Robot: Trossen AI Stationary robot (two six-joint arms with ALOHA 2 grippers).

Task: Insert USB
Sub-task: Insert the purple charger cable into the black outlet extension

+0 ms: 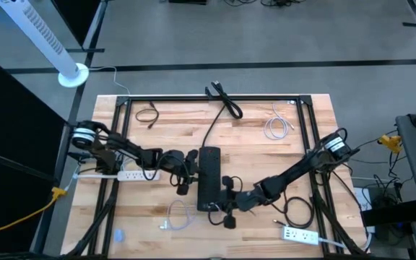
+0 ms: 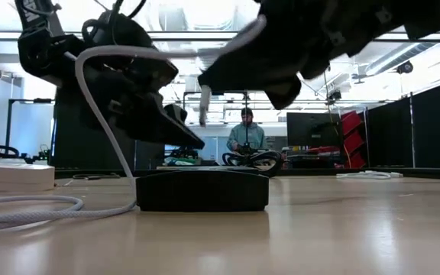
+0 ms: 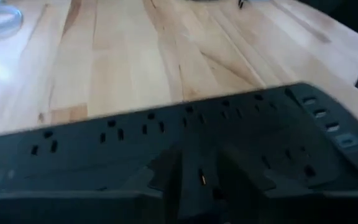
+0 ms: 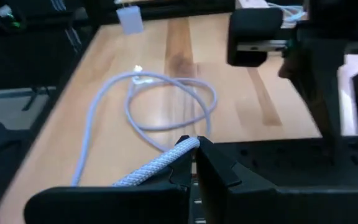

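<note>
USB plug tip hidden between right gripper [image 4: 194, 155] fingers, pinched on braided white cable [image 4: 154, 165] over black power strip [image 1: 209, 178] near end. Left gripper [image 1: 186, 173] level beside strip's left edge; opening cannot be judged

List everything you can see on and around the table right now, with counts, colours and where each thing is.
Power strip: one, black, table centre.
White power strips: two, one at the left edge, one at the near right corner.
Braided cable: one, white, looped near the black strip, its end held by the right arm.
Black cables: several, far side and right.
Coiled white cable: one, far right.
Tower fan: one, white, on the floor.
Person: one, seated in the background.
Left gripper: beside the black strip.
Right gripper: jaws shut on the cable.
</note>
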